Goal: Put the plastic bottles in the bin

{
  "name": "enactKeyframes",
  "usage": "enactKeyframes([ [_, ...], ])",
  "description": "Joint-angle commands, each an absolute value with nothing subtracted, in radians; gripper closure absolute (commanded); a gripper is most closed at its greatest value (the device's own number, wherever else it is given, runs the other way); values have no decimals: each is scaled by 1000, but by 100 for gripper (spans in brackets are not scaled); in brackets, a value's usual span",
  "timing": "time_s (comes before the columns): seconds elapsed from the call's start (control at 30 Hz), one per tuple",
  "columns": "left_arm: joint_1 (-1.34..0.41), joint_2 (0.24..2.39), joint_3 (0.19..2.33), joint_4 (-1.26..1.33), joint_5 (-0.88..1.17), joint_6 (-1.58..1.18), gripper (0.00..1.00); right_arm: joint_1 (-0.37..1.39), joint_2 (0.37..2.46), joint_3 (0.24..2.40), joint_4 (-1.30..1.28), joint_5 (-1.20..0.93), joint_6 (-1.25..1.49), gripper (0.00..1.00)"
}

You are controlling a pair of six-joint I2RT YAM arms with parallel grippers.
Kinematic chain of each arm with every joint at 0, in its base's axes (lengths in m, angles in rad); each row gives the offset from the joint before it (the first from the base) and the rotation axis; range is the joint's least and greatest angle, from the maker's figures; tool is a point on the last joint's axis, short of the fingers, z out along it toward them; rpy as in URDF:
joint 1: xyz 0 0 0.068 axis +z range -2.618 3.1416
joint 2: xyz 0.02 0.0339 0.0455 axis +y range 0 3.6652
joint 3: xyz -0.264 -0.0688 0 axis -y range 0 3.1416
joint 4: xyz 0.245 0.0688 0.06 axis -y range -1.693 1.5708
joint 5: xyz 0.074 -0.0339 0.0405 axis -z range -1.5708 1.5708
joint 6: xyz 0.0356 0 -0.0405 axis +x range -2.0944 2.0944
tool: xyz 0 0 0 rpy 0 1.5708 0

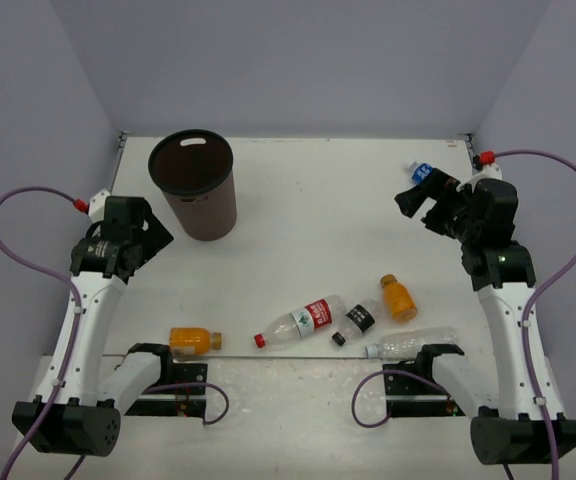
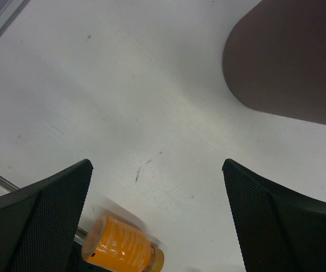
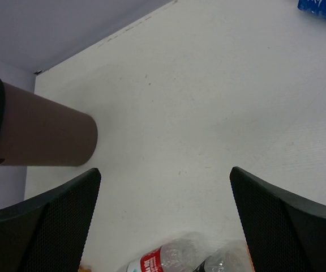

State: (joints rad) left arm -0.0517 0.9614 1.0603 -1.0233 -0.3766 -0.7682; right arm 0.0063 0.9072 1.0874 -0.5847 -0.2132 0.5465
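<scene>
Plastic bottles, six, all lying on the table [image 1: 298, 230]: one orange bottle [image 1: 194, 340] by the left arm's base; red-labelled bottle [image 1: 298, 323], black-labelled bottle [image 1: 354, 322], second orange bottle [image 1: 398, 297] and clear bottle [image 1: 408, 344] clustered front right; blue-labelled bottle [image 1: 420, 171] far right, partly hidden behind the right gripper [image 1: 428, 200]. Bin [image 1: 192, 185] upright, far left; we think it is empty, though its inside is dark. Left gripper [image 2: 157, 170] and right gripper: jaws wide, holding nothing. We judge that no pick is made yet; the next move calls for lowering the jaws astride a bottle.
</scene>
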Motion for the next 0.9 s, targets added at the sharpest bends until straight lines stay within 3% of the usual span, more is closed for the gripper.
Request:
enactKeyframes([
  [0.0,-41,944,1013,-961,-350,-758,0,5,997,1114,-570,-109,483,1],
  [0.17,-43,930,985,-940,-376,-758,0,5,1209,1226,-498,14,350,1],
  [0.5,-43,914,931,-889,-423,-745,0,-31,1737,1692,-460,259,-58,1],
  [0.67,-41,919,938,-895,-456,-730,0,-63,1953,1843,-476,181,-263,1],
  [0.87,-43,936,971,-943,-515,-721,0,-149,2052,1919,-584,-49,-359,1],
])
